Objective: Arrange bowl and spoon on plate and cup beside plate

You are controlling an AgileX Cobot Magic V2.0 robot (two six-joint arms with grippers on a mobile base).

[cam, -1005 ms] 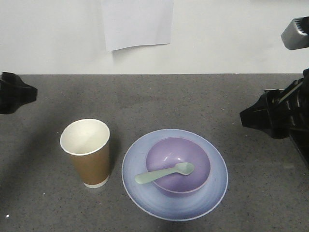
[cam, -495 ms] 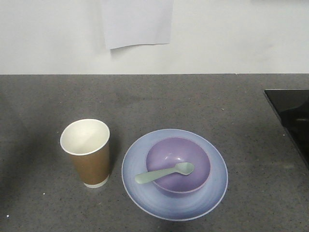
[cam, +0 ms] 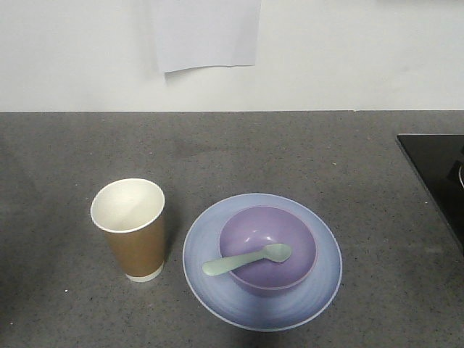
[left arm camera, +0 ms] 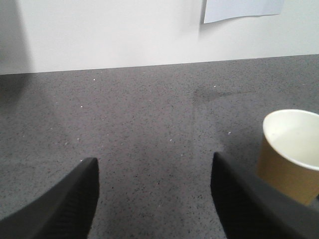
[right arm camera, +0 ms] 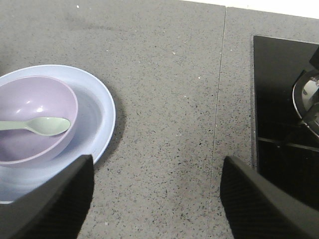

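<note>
Plate (cam: pixel 262 308): pale blue, lower centre of the front view, flat on the grey desk (cam: pixel 290 152).
Bowl (cam: pixel 267 250): lavender, sitting inside the plate, a little above its centre.
Spoon (cam: pixel 247 260): mint green, head lying in the bowl, handle resting over the bowl's lower-left rim and pointing toward the cup.
Cup (cam: pixel 130 227): brown paper, upright, lower left of the frame, just beside the plate with a narrow gap, not touching.
Left pincer (left arm camera: pixel 154 199): released, holding nothing; two dark fingers wide apart at the bottom of its wrist view, cup at the right edge of that view.
Right pincer (right arm camera: pixel 157 196): released, holding nothing; bowl and plate at left of its wrist view, black panel (right arm camera: pixel 284 114) at right.
Task status: arrangement looks complete as judged from the layout.
Risk 1: spoon handle overhangs the rim; a knock to bowl or plate could tip it out.
Risk 2: cup is light and tall; a sweep of the left arm near it could topple it onto the plate.
Risk 3: any further regrasp would disturb a finished setting.
</note>
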